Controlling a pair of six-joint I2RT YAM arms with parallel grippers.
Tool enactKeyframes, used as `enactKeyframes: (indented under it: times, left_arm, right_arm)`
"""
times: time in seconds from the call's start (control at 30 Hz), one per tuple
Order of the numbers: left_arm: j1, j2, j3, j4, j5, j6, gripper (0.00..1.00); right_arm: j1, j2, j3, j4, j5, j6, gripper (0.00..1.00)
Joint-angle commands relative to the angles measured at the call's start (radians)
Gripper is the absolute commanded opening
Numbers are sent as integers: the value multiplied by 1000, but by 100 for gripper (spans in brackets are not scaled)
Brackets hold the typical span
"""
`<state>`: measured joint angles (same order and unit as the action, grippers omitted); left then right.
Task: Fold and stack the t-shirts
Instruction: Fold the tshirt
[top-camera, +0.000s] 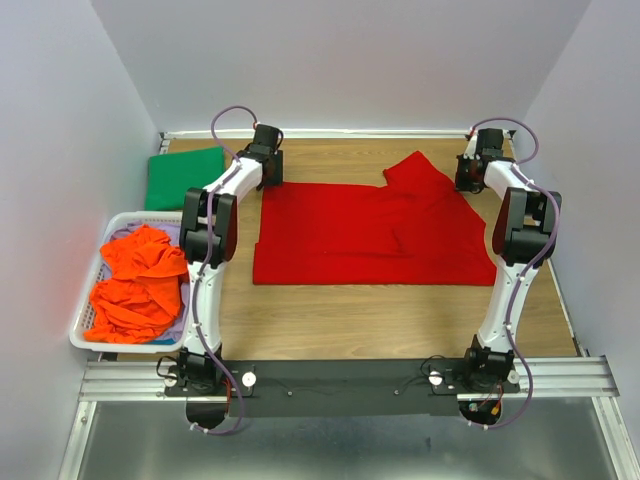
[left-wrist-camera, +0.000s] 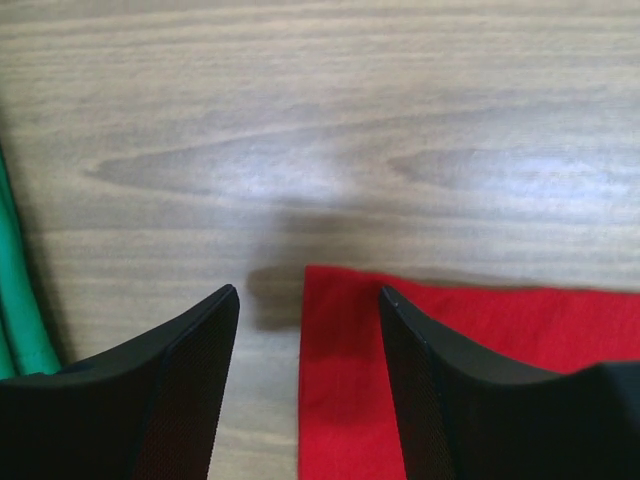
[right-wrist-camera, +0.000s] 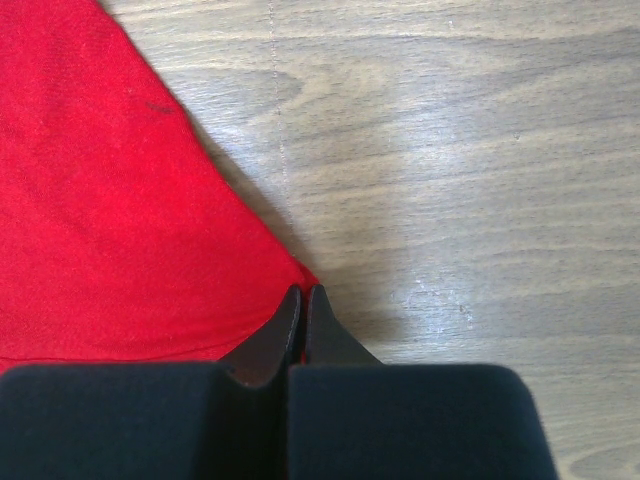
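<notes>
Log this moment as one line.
left tool: open over red shirt corner | right tool: shut at another corner | green shirt: folded

No text, label, brand, number or sign can be read in any view. The red t-shirt (top-camera: 370, 235), green t-shirt (top-camera: 185, 178) and orange t-shirts (top-camera: 135, 285) are plain cloth with no print or tag showing. The white basket (top-camera: 88, 338) and the wood-grain tabletop (top-camera: 380, 310) carry no markings. The arm housings show nothing legible at this size.
</notes>
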<state>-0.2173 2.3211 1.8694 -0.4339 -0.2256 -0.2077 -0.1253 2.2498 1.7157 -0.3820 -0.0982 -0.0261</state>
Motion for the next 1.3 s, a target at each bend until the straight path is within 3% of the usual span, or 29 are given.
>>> enactKeyframes:
  times: [0.0,0.17,0.27,0.4,0.67,0.93,1.0,1.03,1.1,1.27]
  left_arm:
    - [6,60,63,-86,-18,-32,65]
    - [6,95,125,-144,-15,-47,59]
    - [6,103,137,-170,-15,-52,49]
    - [6,106,139,-203,-11,-55,48]
    - [12,92,109,-200,-12,-48,30]
    - [21,101,111,-218,-18,-45,35]
    - [21,100,111,-216,-12,-39,23]
    - [21,98,108,-215,-9,-32,11]
    - [22,93,100,-203,-3,-24,0]
    - [29,63,91,-151,15,-13,0]
  right_arm:
    - [4,56,-31,-31,28,-5,0]
    - [7,50,-33,-31,25,-5,1]
    - [9,39,-42,-31,31,-6,1]
    - [9,27,-48,-31,37,-9,1]
    - [9,25,-38,-31,43,-1,0]
    - [9,25,-31,-31,38,0,1]
    - [9,24,-30,-31,38,2,0]
    - [9,24,-30,-31,37,2,1]
    - [9,22,-27,-31,38,3,1]
    - [9,19,-7,-29,49,18,1]
